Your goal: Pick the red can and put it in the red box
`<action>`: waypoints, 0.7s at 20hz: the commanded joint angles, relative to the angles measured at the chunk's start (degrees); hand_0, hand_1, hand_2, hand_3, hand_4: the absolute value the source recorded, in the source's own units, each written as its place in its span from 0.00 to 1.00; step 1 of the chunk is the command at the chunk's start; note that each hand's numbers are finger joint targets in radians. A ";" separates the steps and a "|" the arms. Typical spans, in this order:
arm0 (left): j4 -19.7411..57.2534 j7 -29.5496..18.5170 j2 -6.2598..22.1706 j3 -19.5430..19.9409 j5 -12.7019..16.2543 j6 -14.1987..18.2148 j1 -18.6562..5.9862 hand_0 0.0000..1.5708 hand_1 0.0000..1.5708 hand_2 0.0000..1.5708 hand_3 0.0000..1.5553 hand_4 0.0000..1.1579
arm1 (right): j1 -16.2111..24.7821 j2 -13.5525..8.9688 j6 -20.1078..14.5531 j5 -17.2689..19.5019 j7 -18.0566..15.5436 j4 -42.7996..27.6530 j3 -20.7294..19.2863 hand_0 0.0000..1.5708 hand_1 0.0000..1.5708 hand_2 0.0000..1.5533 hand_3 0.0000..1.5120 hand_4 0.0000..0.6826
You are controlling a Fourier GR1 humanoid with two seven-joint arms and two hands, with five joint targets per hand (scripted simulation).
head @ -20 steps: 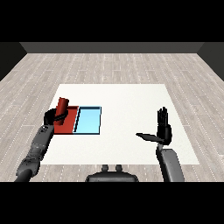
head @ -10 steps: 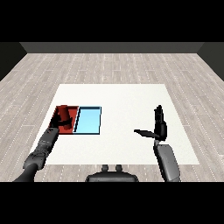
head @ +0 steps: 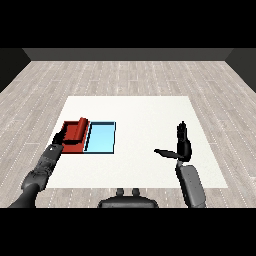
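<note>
One flat white square surface (head: 145,115) carries two shallow rectangular trays lying side by side: one red tray (head: 73,145) and one light blue tray (head: 101,138). One red cylindrical can (head: 81,129) lies in the red tray. Two black hands show, one left hand (head: 59,139) and one right hand (head: 181,147).

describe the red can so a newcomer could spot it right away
On the white table, look to the left side, where two trays lie side by side. The red can sits at the right edge of the red tray, next to the blue tray, just beyond the left hand. It is the only raised red shape there; both trays are flat.
</note>
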 commanded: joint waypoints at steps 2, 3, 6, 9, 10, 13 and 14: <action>-2.47 -5.79 2.39 5.57 5.05 0.66 1.35 0.00 0.00 0.00 0.00 0.00 | 0.70 0.14 1.11 -0.88 0.11 -2.70 0.02 0.00 0.00 0.00 0.00 0.00; -4.43 -8.14 1.93 8.74 8.22 2.80 0.68 0.00 0.00 0.00 0.00 0.00 | -1.80 0.29 0.84 -0.69 1.01 -0.61 0.07 0.00 0.00 0.00 0.00 0.00; -12.11 -20.67 0.35 14.75 14.30 3.12 0.78 0.00 0.00 0.00 0.00 0.00 | 0.07 -0.63 2.55 -3.21 0.77 -1.14 -1.65 0.00 0.00 0.00 0.00 0.00; -18.48 -29.08 -3.21 18.05 18.78 -3.10 1.94 0.00 0.00 0.00 0.00 0.00 | 1.68 0.88 3.77 -3.66 -0.36 -3.43 0.72 0.00 0.00 0.00 0.00 0.00; -21.05 -30.62 -6.78 19.27 21.06 -6.25 -0.41 0.00 0.00 0.00 0.00 0.00 | 0.65 0.65 4.14 -4.47 -0.52 -2.37 -0.20 0.00 0.00 0.00 0.00 0.00; -26.55 -34.11 -13.76 17.43 22.28 -11.63 -0.13 0.00 0.00 0.00 0.00 0.00 | 2.77 0.45 7.83 -6.20 -0.21 -3.43 1.95 0.00 0.00 0.00 0.00 0.00; -29.10 -34.61 -12.98 17.36 22.84 -12.76 2.12 0.00 0.00 0.00 0.00 0.00 | 1.42 0.56 8.79 -7.25 0.43 -2.54 1.97 0.00 0.00 0.00 0.00 0.00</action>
